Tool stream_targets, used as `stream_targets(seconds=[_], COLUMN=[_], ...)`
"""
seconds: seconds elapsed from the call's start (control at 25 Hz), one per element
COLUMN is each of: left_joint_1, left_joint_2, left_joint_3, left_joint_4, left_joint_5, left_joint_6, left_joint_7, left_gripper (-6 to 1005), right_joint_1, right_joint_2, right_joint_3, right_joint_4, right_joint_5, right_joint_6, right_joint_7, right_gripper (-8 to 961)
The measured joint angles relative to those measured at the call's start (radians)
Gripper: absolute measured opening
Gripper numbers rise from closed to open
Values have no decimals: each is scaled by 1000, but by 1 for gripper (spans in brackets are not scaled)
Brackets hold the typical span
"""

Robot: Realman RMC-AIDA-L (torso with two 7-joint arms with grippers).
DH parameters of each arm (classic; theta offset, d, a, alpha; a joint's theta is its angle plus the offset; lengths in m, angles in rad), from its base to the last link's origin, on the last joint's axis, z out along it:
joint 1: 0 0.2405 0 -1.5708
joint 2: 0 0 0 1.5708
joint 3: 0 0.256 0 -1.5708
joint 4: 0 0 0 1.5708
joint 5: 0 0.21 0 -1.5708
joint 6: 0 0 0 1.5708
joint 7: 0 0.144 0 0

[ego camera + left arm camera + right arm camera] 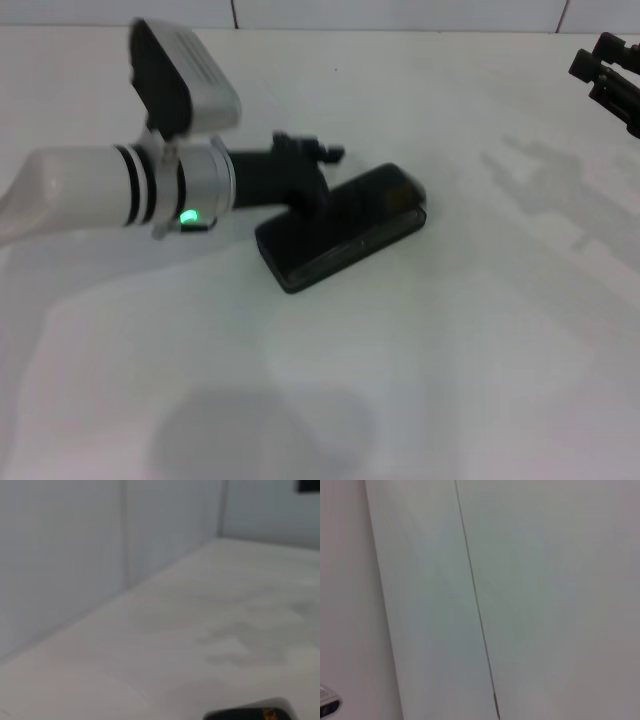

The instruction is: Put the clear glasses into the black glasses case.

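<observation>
The black glasses case [345, 228] lies on the white table, slanted, near the centre, with its lid down. A corner of the case [255, 714] with orange lettering shows in the left wrist view. My left gripper [300, 175] reaches in from the left and sits at the case's far left edge, touching or just above it. My right gripper [610, 72] is parked at the far right edge of the table, well away from the case. The clear glasses are out of view in all frames.
The white table [450, 350] spreads around the case, with a pale wall [400, 12] along its far edge. The right wrist view shows mostly wall panels with a seam [475, 600].
</observation>
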Motion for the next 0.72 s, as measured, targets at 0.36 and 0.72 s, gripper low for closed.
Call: stream_targets(seconds=[0.36,0.72], left_joint_1=[19,158], left_joint_2=[-1,58], left_joint_3=[48,-76], left_joint_4=[4,78], left_joint_5=[-68,-256], left_joint_6=[19,631], left_joint_7=[36,184], left_gripper=[672,708], right_joint_1=[15,29], right_joint_2=[-1,-43], right_joint_3=[-14,-106], right_joint_4=[27,-16], right_joint_5=[-5,-108], right_joint_6=[-13,-233], right_joint_7=[-19,-31], right_gripper=[402,456])
